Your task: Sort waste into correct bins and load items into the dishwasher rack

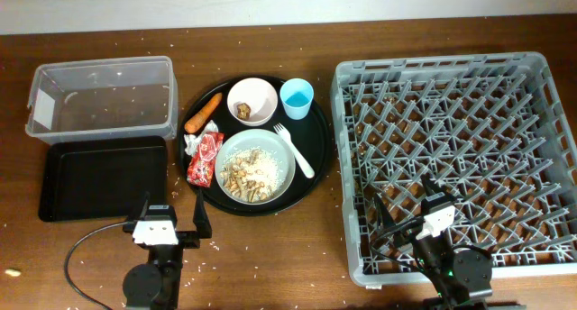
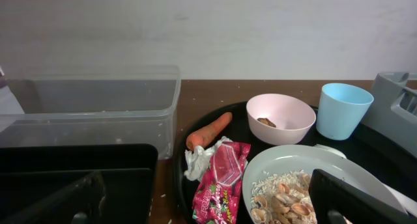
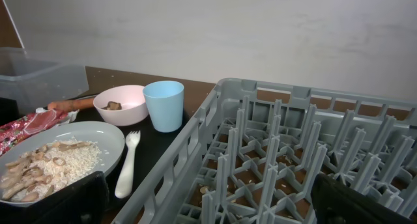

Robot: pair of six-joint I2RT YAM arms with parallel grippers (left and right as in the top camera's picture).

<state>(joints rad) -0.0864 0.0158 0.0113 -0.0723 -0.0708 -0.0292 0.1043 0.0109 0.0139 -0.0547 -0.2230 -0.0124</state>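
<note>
Left gripper (image 1: 173,218) hovers beside the round black tray (image 1: 320,139) and right gripper over the grey rack, fingers (image 1: 204,218) wide apart and empty, ready to sort

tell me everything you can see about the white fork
The white plastic fork lies flat on the round black tray, close beside the right rim of the grey-green bowl. Its tines point toward the blue cup and its handle angles toward the rack. It looks whole, and nothing holds it.
</note>
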